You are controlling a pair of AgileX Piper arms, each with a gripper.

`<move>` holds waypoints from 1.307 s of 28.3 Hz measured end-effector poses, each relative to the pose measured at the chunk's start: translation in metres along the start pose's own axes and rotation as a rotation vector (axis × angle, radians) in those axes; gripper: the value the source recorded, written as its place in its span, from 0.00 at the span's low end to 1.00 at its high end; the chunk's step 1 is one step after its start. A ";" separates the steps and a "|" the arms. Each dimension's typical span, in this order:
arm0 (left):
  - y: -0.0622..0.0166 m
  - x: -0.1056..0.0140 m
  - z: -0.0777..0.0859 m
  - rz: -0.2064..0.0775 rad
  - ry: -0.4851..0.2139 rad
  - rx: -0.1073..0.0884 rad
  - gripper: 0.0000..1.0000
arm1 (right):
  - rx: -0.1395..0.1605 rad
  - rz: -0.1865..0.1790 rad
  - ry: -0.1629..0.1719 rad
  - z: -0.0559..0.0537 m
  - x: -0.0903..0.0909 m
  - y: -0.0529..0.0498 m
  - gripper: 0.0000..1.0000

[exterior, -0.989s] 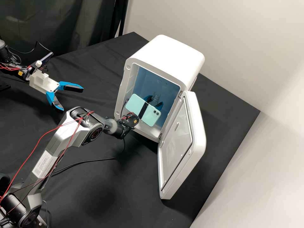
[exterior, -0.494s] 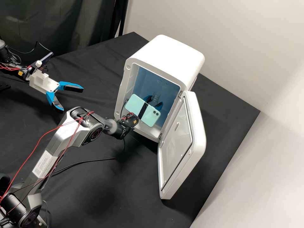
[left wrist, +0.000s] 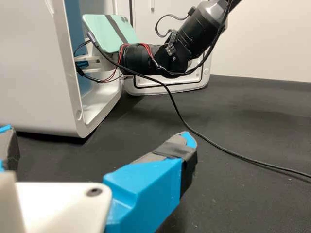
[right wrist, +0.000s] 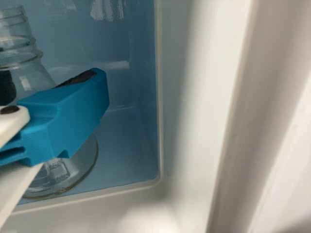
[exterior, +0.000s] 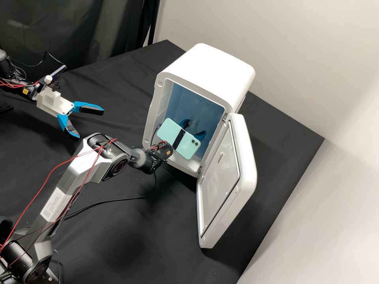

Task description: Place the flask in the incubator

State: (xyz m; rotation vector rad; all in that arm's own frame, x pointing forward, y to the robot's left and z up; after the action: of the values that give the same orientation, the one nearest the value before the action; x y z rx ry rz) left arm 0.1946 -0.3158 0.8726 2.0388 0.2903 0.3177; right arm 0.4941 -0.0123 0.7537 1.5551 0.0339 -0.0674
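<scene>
The white incubator (exterior: 209,71) stands on the black bench with its door (exterior: 225,177) swung open. My right gripper (exterior: 193,128) is inside the blue chamber, open around the clear glass flask (exterior: 192,119). In the right wrist view one blue finger (right wrist: 63,116) shows in front of the upright flask (right wrist: 19,58), whose base is at the chamber floor. A mint-green phone (exterior: 178,138) rides on that wrist. My left gripper (exterior: 87,122) hangs open and empty over the bench, well left of the incubator (left wrist: 39,73).
A black cable (exterior: 110,201) trails across the bench in front of the incubator. The bench edge runs close behind and to the right of the open door. The right arm's forearm (left wrist: 194,29) is outside the chamber, in front of its opening.
My right gripper and the flask have shifted slightly inside the chamber. The left arm has kept still.
</scene>
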 end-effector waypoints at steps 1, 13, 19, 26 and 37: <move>0.0000 0.000 0.000 0.001 0.001 -0.001 1.00 | 0.001 0.000 -0.002 0.000 0.000 0.000 1.00; -0.0003 0.001 0.002 -0.001 -0.006 0.000 1.00 | -0.004 -0.005 -0.022 0.008 -0.002 -0.001 1.00; -0.0004 0.001 0.002 -0.002 -0.008 0.000 1.00 | -0.003 0.001 -0.028 0.011 -0.002 0.002 1.00; -0.0008 0.001 0.004 -0.003 -0.014 0.001 1.00 | -0.011 -0.007 -0.039 0.018 -0.002 -0.004 1.00; -0.0008 0.001 0.004 -0.003 -0.014 0.001 1.00 | -0.011 -0.011 -0.043 0.020 -0.002 -0.006 1.00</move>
State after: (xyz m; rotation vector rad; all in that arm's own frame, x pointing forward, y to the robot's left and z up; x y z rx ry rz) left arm 0.1970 -0.3181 0.8703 2.0409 0.2851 0.3009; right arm 0.4916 -0.0324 0.7483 1.5417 0.0088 -0.1097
